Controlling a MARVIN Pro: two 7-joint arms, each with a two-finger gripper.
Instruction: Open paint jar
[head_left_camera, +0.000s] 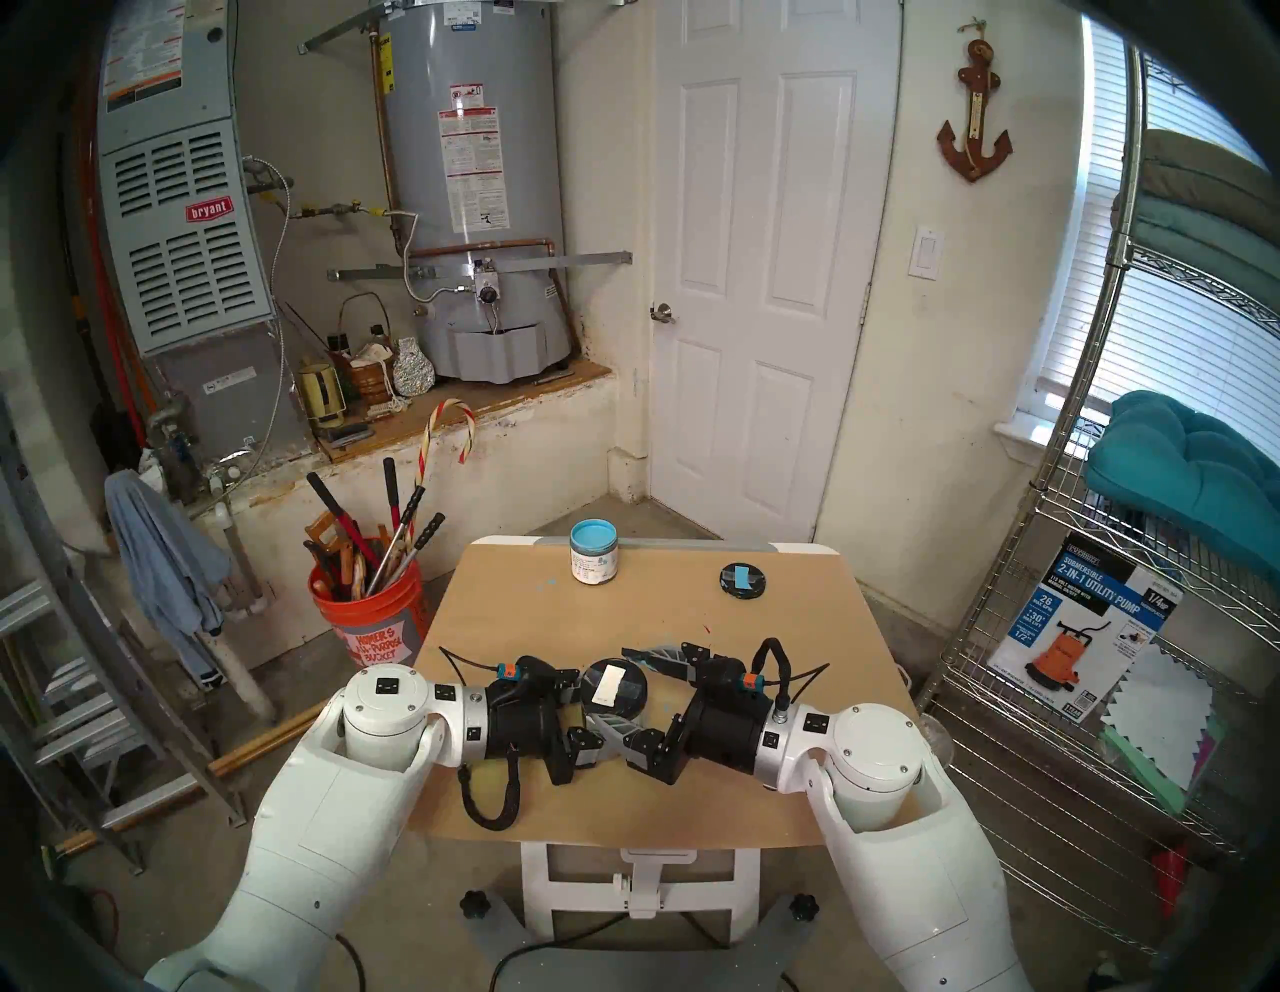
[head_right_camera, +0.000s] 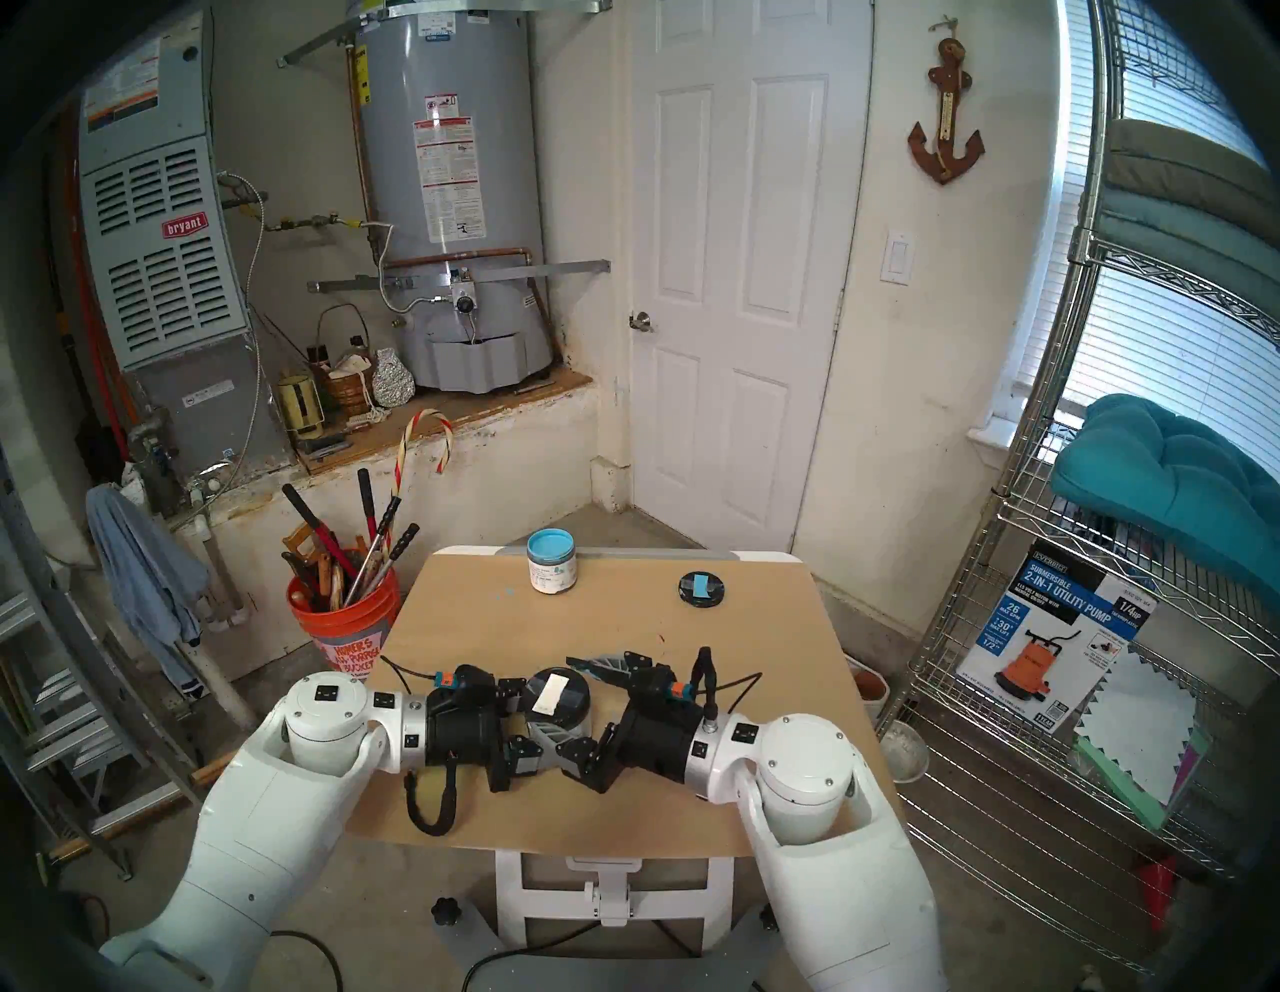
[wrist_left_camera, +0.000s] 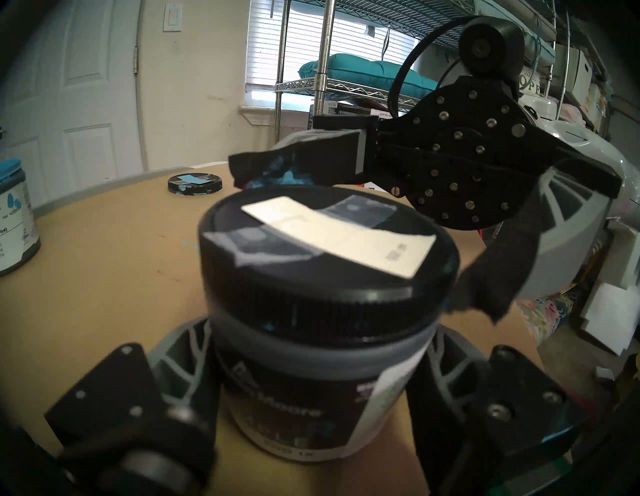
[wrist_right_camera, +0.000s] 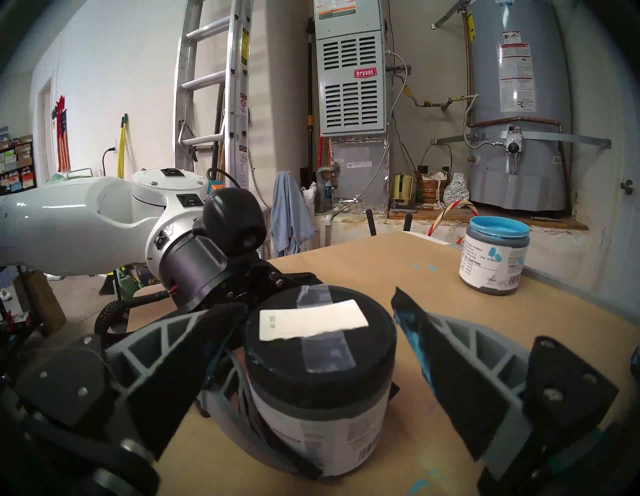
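Note:
The paint jar (head_left_camera: 613, 696) stands on the table's near half, its black lid (head_left_camera: 614, 682) screwed on and marked with a white tape strip. My left gripper (head_left_camera: 604, 703) is shut on the jar's labelled body below the lid; the left wrist view shows the jar (wrist_left_camera: 304, 398) between its fingers (wrist_left_camera: 180, 350). My right gripper (head_left_camera: 634, 696) is open and straddles the lid from the right. In the right wrist view its fingers (wrist_right_camera: 446, 350) stand on either side of the lid (wrist_right_camera: 322, 350), the far one with a clear gap. That finger's pad is smeared with blue paint.
An open jar of light-blue paint (head_left_camera: 593, 561) stands at the table's far edge, with a black lid with blue tape (head_left_camera: 742, 578) to its right. The wooden table (head_left_camera: 526, 623) has an orange tool bucket (head_left_camera: 367, 616) at its left and a wire shelf (head_left_camera: 1080, 658) at its right.

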